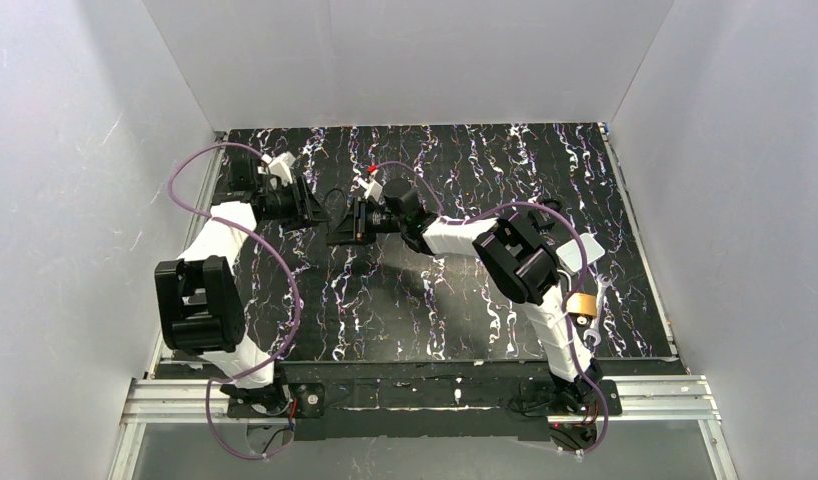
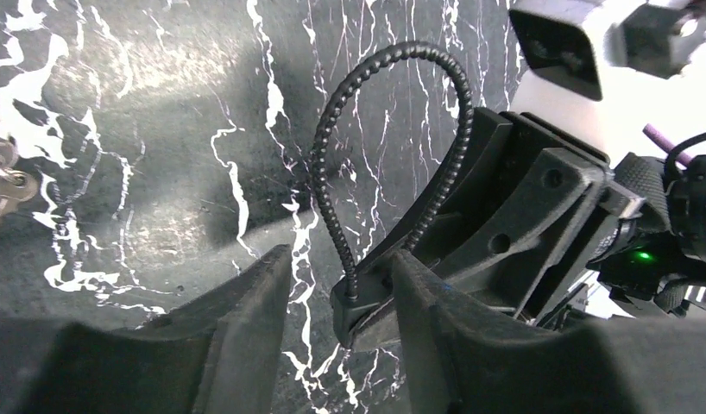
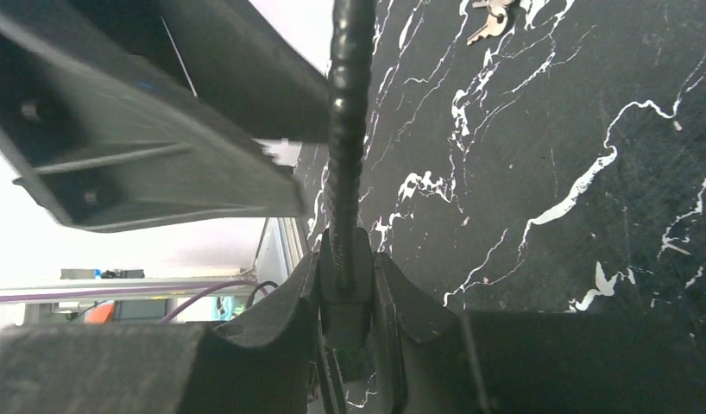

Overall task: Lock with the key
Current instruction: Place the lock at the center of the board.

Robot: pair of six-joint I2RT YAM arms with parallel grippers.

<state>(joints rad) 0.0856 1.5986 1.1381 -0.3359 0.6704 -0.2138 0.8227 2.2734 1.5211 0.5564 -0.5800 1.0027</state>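
The brass lock (image 1: pixel 581 302) lies on the table at the right, beside the right arm's lower link and away from both grippers. A small bunch of silver keys (image 2: pixel 4 177) lies flat on the table; it also shows far off in the right wrist view as keys (image 3: pixel 490 17). My right gripper (image 3: pixel 347 259) is shut on a small black padlock (image 3: pixel 345 297) whose ribbed cable shackle (image 2: pixel 393 52) loops upward. My left gripper (image 2: pixel 341 254) faces it with the jaws apart, the black padlock's body (image 2: pixel 358 302) between them near the right finger (image 2: pixel 436 302).
The two grippers meet above the table's left part, a little back of centre, left gripper (image 1: pixel 320 205) against right gripper (image 1: pixel 347 222). White walls close in the black marbled table (image 1: pixel 435 320) on three sides. A metal rail (image 1: pixel 425 395) runs along the near edge.
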